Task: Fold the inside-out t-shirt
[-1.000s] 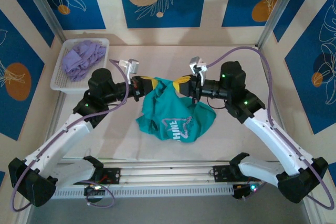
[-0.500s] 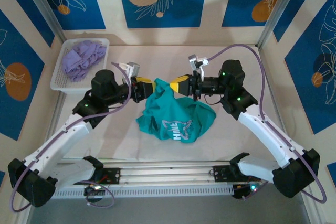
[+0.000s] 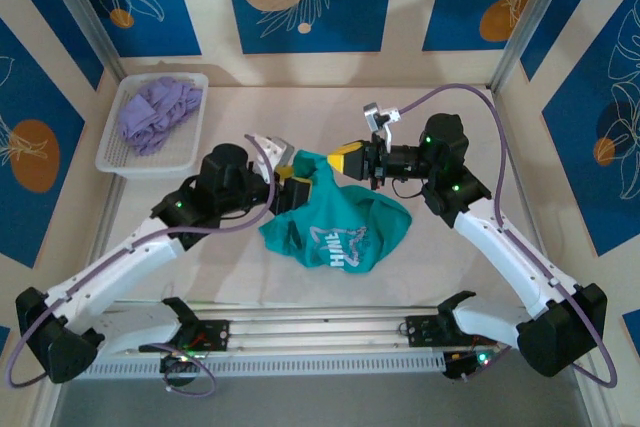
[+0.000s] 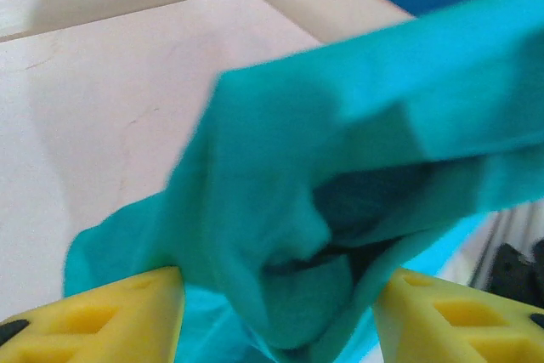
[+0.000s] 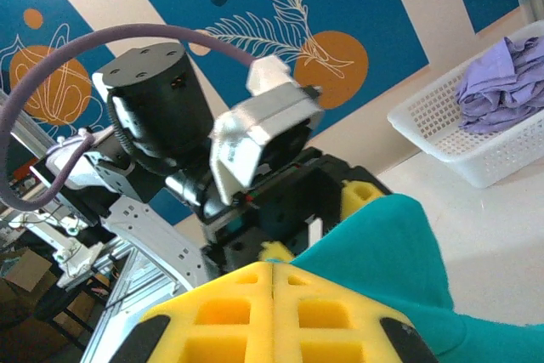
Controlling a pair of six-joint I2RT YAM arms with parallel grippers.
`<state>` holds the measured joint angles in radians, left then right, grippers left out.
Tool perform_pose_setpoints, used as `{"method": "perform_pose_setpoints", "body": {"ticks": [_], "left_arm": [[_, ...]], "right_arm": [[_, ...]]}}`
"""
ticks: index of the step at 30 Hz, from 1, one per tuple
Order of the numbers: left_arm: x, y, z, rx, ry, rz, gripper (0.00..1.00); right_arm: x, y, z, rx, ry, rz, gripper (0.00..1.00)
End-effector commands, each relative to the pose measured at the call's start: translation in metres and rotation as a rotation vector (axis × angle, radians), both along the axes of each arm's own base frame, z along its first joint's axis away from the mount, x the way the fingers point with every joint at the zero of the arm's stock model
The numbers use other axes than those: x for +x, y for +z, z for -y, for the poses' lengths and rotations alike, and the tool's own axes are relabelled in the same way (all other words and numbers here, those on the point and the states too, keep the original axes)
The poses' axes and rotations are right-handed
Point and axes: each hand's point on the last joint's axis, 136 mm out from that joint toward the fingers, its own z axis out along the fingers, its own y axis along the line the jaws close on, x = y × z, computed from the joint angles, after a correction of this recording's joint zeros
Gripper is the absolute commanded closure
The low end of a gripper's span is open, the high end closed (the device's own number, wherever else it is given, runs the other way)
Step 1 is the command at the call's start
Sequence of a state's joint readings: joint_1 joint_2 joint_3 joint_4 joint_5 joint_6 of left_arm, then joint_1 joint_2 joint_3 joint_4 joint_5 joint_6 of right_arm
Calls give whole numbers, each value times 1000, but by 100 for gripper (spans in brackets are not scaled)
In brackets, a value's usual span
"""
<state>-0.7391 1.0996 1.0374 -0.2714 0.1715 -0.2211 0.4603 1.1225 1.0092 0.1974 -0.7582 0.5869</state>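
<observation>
While our right claw (image 3: 346, 158) pinched the limp t-shirt (image 3: 335, 219), the left claw (image 3: 291, 174) gaped around loose cloth.
We judged it light and floppy, best gripped at its hems.

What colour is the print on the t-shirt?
White print on the teal t-shirt; best seen in the top external view.

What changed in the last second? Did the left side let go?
The left gripper opened and let go of the t-shirt, while its arm moved down, by the cloth, which still hangs between its open jaws. The right gripper stays shut on the t-shirt's top; the basket of purple clothes has not moved.
</observation>
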Motion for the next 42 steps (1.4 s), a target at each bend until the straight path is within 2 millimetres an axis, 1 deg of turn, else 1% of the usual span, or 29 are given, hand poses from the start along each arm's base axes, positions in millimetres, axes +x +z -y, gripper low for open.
{"method": "perform_pose_setpoints", "body": {"ticks": [1,2,5,8,12,15,17,20,24,26,28,30,32,34,35,37,39,42], "left_arm": [[13,7,0,39,33,47,44],[13,9,5,25,15,43,46],[9,14,14,-17,-32,34,47],[1,17,16,-48,-68,25,45],[-8,20,11,-78,-87,15,38],[-5,21,5,-99,-63,15,37],[-1,20,6,-93,-53,4,36],[6,16,11,-71,-54,-23,36],[13,10,24,-67,-85,-53,37],[16,9,31,-70,-102,-63,41],[19,8,38,-76,-118,-78,51],[17,10,44,-94,-151,-97,70],[10,18,47,-130,-193,-104,86],[-2,27,45,-185,-238,-106,97],[-10,32,42,-226,-266,-112,100],[-27,47,37,-313,-330,-112,100],[-44,63,30,-387,-384,-102,100],[-65,78,24,-455,-464,-79,100]], "right_arm": [[-11,-3,3,-5,30,26,100],[-12,-7,4,-16,29,34,100],[-12,-19,10,-43,4,44,100],[-8,-26,18,-49,-21,26,100],[-5,-28,21,-50,-28,26,100],[-4,-26,20,-48,-23,34,100],[-4,-26,19,-43,-14,34,100],[-5,-25,18,-38,-4,32,100],[-7,-24,18,-34,3,33,100],[-9,-24,18,-32,8,37,100],[-10,-25,19,-32,10,45,100],[-12,-26,21,-38,3,58,100],[-9,-30,25,-57,-34,69,100],[-1,-37,33,-69,-86,71,100],[5,-40,38,-70,-113,64,100],[14,-47,44,-78,-158,39,100],[22,-52,45,-90,-189,18,100],[29,-57,43,-94,-198,-14,100]]}}
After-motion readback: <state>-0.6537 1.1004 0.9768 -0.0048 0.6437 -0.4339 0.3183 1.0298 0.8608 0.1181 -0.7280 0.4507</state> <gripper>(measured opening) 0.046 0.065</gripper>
